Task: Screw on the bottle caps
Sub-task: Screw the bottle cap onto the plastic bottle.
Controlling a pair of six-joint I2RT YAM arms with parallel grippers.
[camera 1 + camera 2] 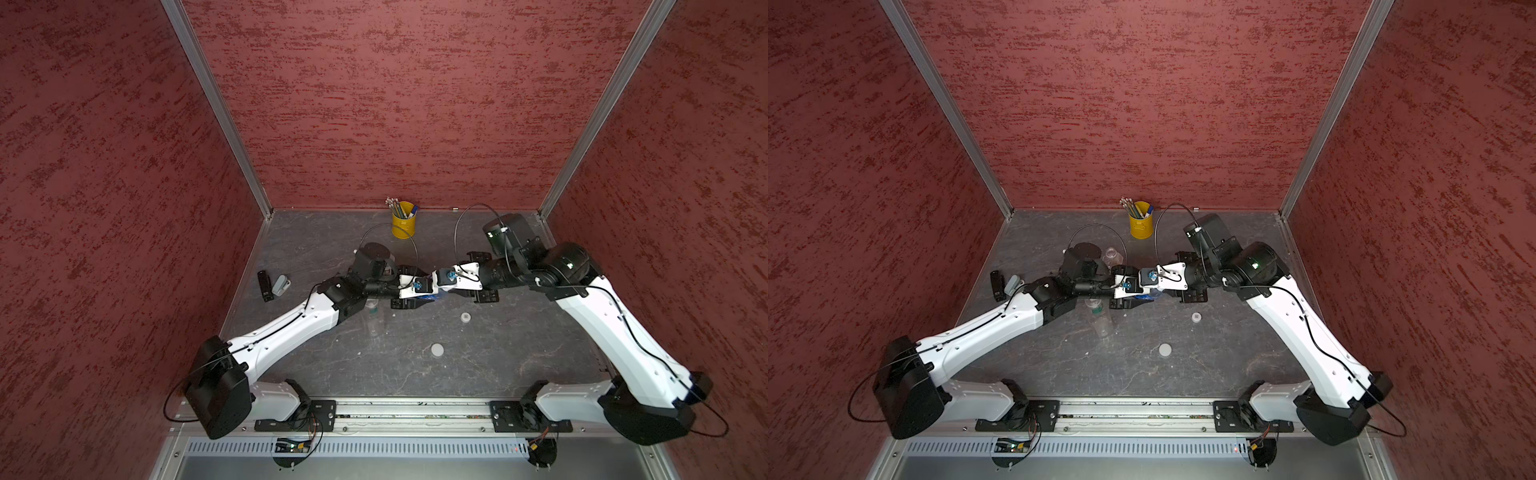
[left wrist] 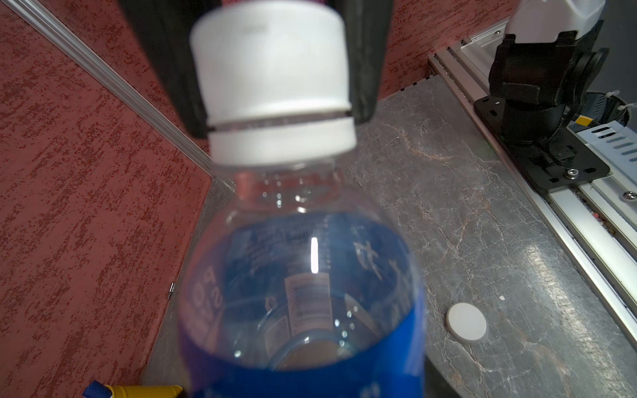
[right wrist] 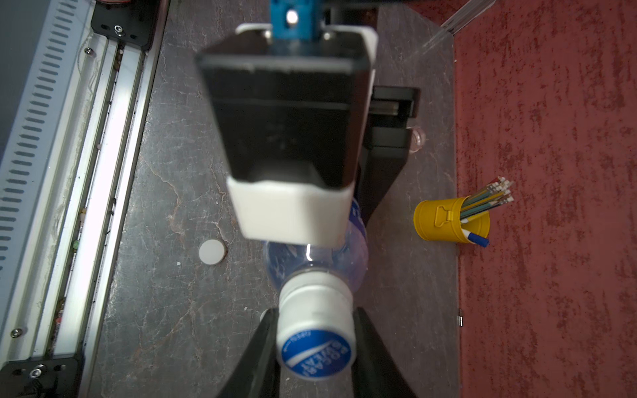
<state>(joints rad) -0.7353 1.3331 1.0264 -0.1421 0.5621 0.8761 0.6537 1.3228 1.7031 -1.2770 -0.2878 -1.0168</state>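
Blue-labelled bottle [image 2: 300,282] held off the tabletop [image 1: 498,353] between the two arms, seen from both wrists. The left hand [image 3: 303,241] is closed around the bottle's body. The right hand [image 3: 315,320] has its dark fingers [image 2: 362,86] pressed to opposite sides of the blue-and-white cap [image 3: 316,351], which sits on the neck. A thin gap shows between the cap and the loose ring below it.

The bottle looks empty, so it is judged light. Its clear wall is thin, glossy and likely to dent or slip under a hard squeeze. The labelled band, or the stiffer shoulder just above it, is the safer hold. The cap is small and rigid and is best taken by its side wall above the ring, as the fingers sit now.

The wide plain white cap [image 1: 437,350] and the small white cap with dark mark [image 1: 465,317] lie loose on the tabletop, well apart. The clear bottle with green neck band [image 1: 1098,313] stands upright under the left forearm. A third bottle [image 1: 1109,255] stands behind that arm.
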